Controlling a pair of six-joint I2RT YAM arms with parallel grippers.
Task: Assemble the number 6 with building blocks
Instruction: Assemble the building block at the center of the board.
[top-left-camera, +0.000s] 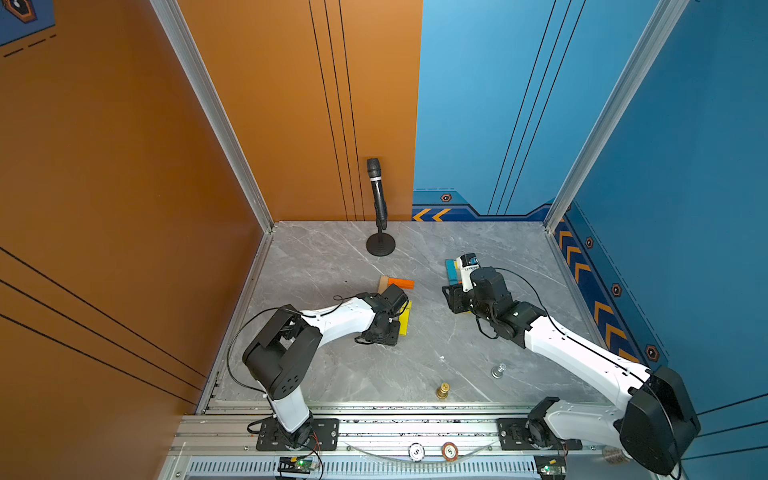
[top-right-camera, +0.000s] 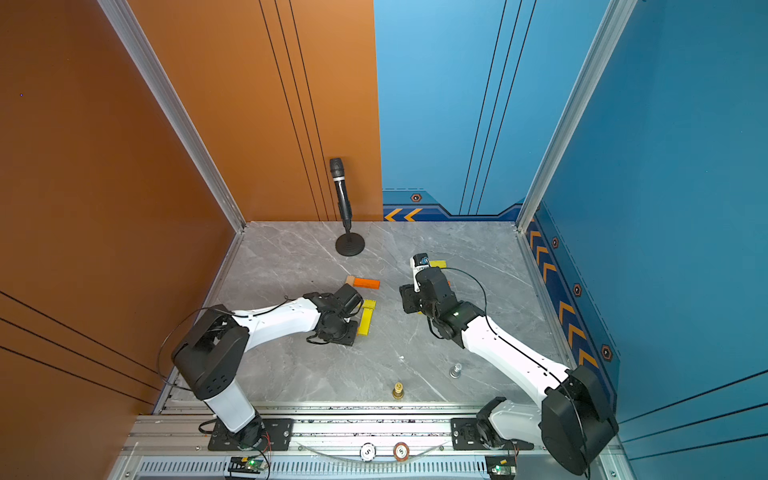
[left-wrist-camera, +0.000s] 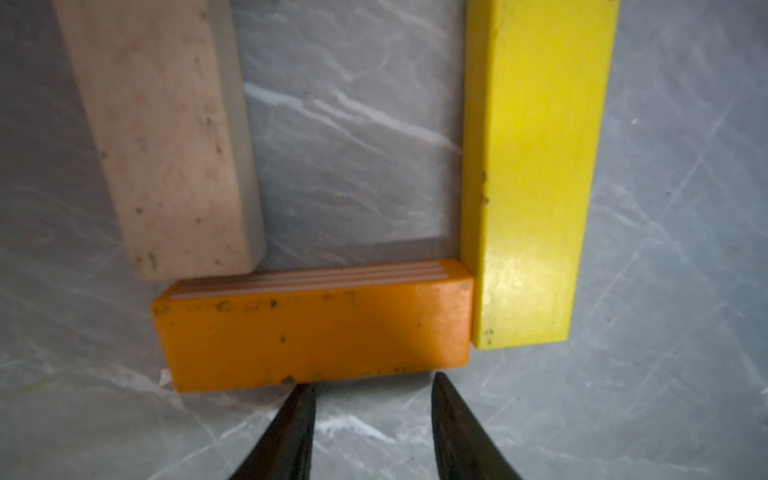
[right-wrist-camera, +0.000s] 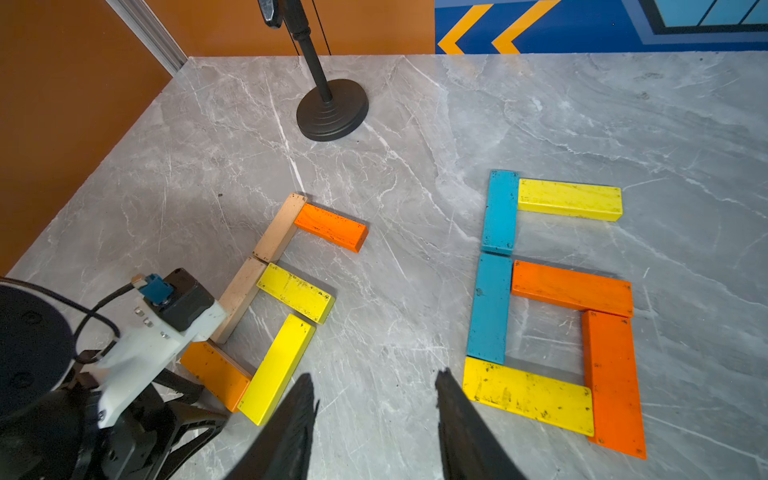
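Note:
The building blocks lie flat in two 6-shaped figures. The figure on the left has two tan bars (right-wrist-camera: 239, 297), an orange top bar (right-wrist-camera: 331, 226), two yellow bars (right-wrist-camera: 278, 370) and an orange bottom bar (left-wrist-camera: 311, 332). The figure on the right is made of blue (right-wrist-camera: 490, 307), yellow (right-wrist-camera: 528, 395) and orange (right-wrist-camera: 613, 382) bars. My left gripper (left-wrist-camera: 372, 384) is open and empty. Its tips sit right at the long outer edge of the orange bottom bar. My right gripper (right-wrist-camera: 376, 376) hangs open and empty over bare table between the two figures.
A black microphone (top-left-camera: 379, 208) on a round stand stands at the back of the marble table (top-left-camera: 332, 365). A gold chess piece (top-left-camera: 443, 390) and a silver one (top-left-camera: 498, 370) stand near the front edge. Orange and blue walls close in three sides.

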